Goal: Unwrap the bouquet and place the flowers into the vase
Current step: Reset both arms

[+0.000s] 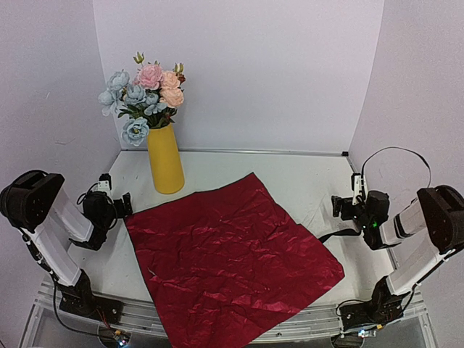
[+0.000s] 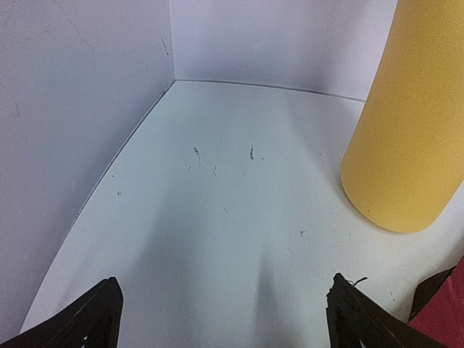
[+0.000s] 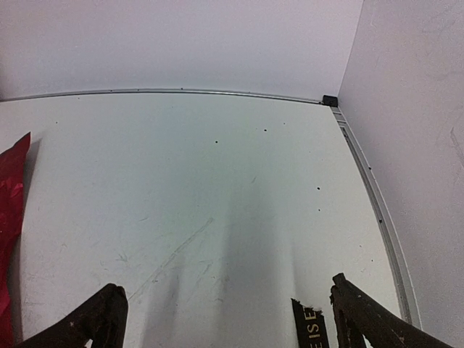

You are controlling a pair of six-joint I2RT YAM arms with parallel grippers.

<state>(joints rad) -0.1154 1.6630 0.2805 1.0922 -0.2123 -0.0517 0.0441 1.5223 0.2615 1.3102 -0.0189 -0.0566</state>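
flowers (image 1: 148, 94): upright in the vase, blooms above its mouth
vase (image 1: 165, 161): standing near the bench's (image 1: 304, 181) far left corner, just beside the paper
wrapping paper (image 1: 228, 254): dark red, spread flat mid-bench, near corner over the near edge
ribbon (image 1: 337, 235): black strip by the paper's right corner
left claw (image 1: 116, 204): fingers apart, empty, left edge
right claw (image 1: 341, 206): fingers apart, empty, right edge

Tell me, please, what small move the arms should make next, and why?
Probably nothing more, as the job looks finished: the flowers already stand in the vase, the red wrapping paper lies spread flat and bare, and the left gripper and right gripper are open and empty.
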